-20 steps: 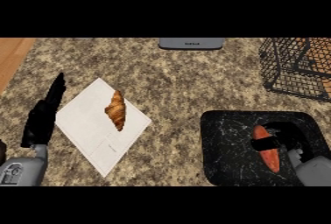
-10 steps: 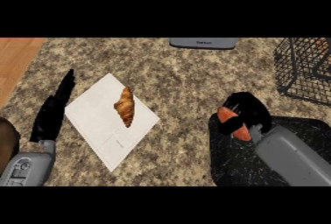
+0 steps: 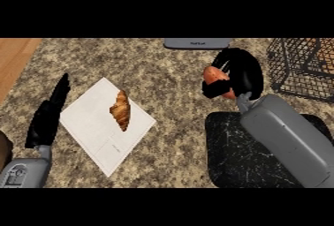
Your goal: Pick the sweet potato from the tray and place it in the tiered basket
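Speckled stone bench (image 3: 169, 66) | our right hand (image 3: 241, 75) curled round the sweet potato (image 3: 215, 79), above the bench between tray (image 3: 241, 154) and tiered basket (image 3: 303, 66) | pick done, placing left | left hand (image 3: 49, 114) open, resting by the bench's left edge

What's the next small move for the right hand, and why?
Probably carry on to the right toward the tiered basket. The right hand has its fingers curled round the sweet potato and holds it above the counter, beyond the black tray, while the basket sits at the view's upper right, not yet under the hand. The left hand rests open at the left.
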